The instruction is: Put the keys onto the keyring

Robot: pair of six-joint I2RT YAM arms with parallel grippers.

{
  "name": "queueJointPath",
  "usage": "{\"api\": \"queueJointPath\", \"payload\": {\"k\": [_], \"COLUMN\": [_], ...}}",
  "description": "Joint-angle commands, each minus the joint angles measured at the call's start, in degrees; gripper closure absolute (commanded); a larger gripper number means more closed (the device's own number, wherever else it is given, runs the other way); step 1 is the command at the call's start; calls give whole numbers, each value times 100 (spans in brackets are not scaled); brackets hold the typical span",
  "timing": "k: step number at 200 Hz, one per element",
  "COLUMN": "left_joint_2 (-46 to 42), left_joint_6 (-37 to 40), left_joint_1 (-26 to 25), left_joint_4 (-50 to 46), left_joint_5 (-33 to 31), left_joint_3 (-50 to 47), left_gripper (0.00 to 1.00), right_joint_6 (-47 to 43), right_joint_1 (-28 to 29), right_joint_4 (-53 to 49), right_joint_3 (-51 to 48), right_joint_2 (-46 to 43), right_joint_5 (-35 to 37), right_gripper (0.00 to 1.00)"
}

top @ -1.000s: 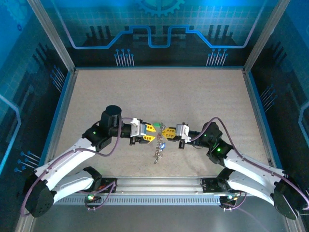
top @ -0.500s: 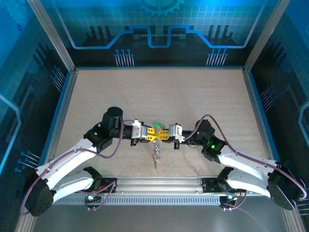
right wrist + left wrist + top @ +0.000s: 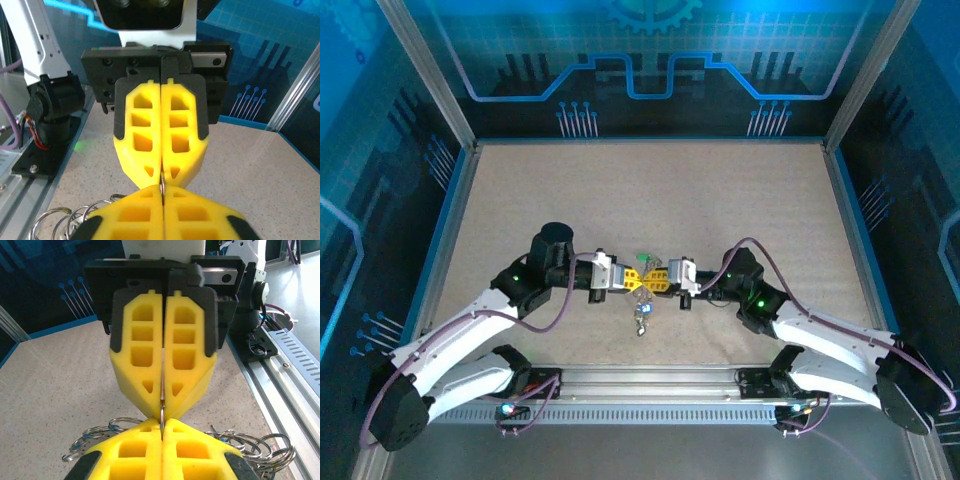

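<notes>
Wire of the keyring (image 3: pixel 162 407) stands edge-on where both arms meet tip to tip above the desk (image 3: pixel 620 190); we find left fingers (image 3: pixel 135 452) and right fingers (image 3: pixel 142 355) pinched shut on it, keys (image 3: pixel 642 316) dangling just below, equally near both.

The tabletop (image 3: pixel 650 190) was a beige, speckled surface, bordered along its far and side edges by a thin blue strip (image 3: pixel 650 140). Behind it stood a dark blue back panel (image 3: pixel 740 50) printed with light-blue circuit lines and part of a gear (image 3: pixel 652 12) at its top centre. It was flanked by two slanting silvery metal posts (image 3: pixel 425 70) and similarly patterned side panels (image 3: pixel 360 230). A silvery slotted metal rail (image 3: pixel 650 412) ran along the near edge of the tabletop.
</notes>
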Motion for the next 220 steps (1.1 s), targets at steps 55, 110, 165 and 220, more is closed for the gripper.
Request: {"api": "queueJointPath", "payload": {"k": [55,110,165,220], "left_joint_2": [-190,-300,-452,-440], "left_joint_6": [124,209,654,484], "left_joint_1": [-37,27,40,421], "left_joint_4": [246,-144,-815,-823], "left_joint_5": [-137,-452,-781,-808], "left_joint_3": [-306,-234,-89,-24], "left_gripper": [100,100,100,100], "right_joint_6": [-460,1648,4716,5229], "right_joint_1": [-134,-440,-918,-868], "right_joint_4": [-1084,-2606,-4131,-4670], "right_joint_3": [356,1238,2822,4137], "right_joint_2": [-833,-270,1964,3960], "right_joint_5": [755,4346,4064,3633], "right_gripper": [57,39,55,54]}}
